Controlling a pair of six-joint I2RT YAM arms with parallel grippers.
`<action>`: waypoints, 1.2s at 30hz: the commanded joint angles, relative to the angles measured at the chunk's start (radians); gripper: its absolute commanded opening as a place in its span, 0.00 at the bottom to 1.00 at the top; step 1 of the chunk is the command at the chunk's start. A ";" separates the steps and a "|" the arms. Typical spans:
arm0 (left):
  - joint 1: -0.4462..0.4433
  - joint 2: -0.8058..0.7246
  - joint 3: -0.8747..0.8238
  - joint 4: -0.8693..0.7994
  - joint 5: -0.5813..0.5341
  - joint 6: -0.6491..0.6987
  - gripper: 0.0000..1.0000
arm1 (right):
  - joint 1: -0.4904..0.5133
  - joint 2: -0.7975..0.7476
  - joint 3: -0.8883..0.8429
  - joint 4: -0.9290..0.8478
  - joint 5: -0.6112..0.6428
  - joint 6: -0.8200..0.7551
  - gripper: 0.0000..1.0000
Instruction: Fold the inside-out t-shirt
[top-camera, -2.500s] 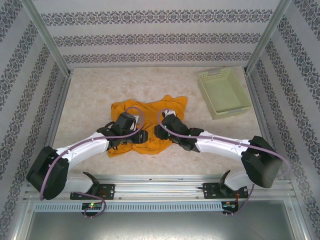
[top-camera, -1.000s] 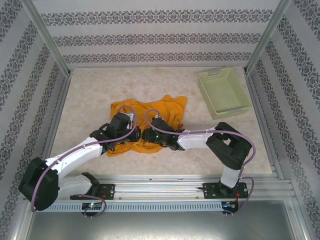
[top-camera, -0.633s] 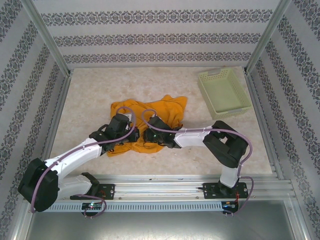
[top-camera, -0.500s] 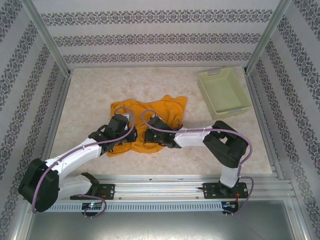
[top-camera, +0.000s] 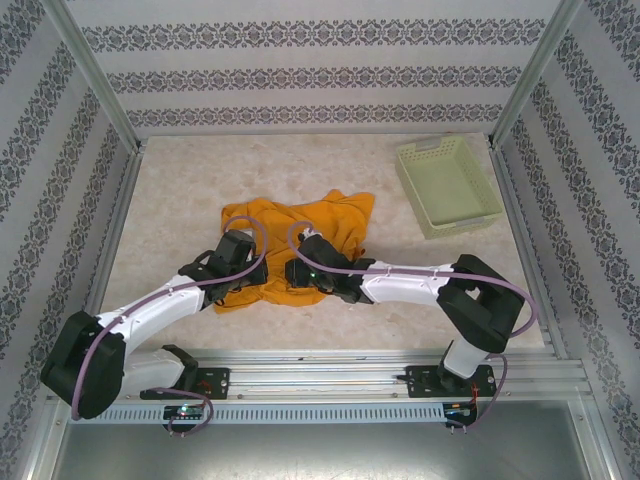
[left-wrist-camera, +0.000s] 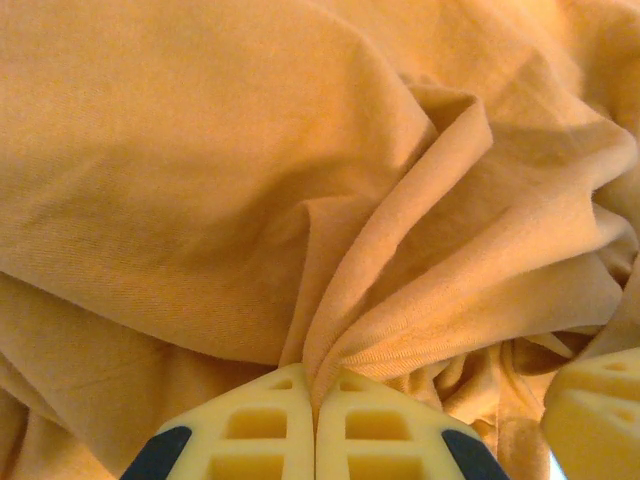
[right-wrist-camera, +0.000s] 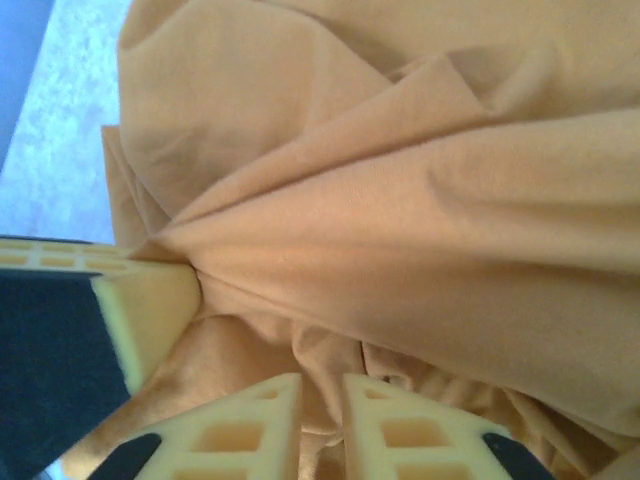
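The inside-out t-shirt (top-camera: 305, 222) lies crumpled in an orange-yellow heap at the middle of the table, and no print shows. My left gripper (top-camera: 264, 274) is at the heap's near edge, shut on a pinched ridge of the t-shirt (left-wrist-camera: 380, 250), as the left wrist view of that gripper (left-wrist-camera: 316, 388) shows. My right gripper (top-camera: 290, 272) faces it from the right, a few centimetres away. In the right wrist view the right gripper (right-wrist-camera: 322, 388) has its jaws a narrow gap apart, with a loose fold of t-shirt (right-wrist-camera: 400, 230) lying between them. The left gripper's fingers (right-wrist-camera: 150, 310) show beside it.
A pale green basket (top-camera: 447, 185) stands at the back right. Bare marble tabletop (top-camera: 180, 190) surrounds the heap. Patterned walls and metal posts close in the table, and a rail runs along its near edge.
The right arm's elbow has swung out to the right and lower while its gripper stayed at the cloth. The left gripper has closed on the cloth and moved a little to the left.
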 joint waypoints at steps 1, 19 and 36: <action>0.017 0.011 -0.010 -0.003 -0.027 -0.001 0.00 | 0.014 0.062 -0.006 0.031 -0.019 0.008 0.27; 0.022 0.012 -0.044 0.034 0.004 -0.005 0.00 | 0.018 0.163 0.135 -0.079 0.056 -0.065 0.01; 0.033 0.052 0.008 0.054 -0.015 0.026 0.38 | 0.023 -0.368 -0.116 -0.206 0.094 -0.031 0.00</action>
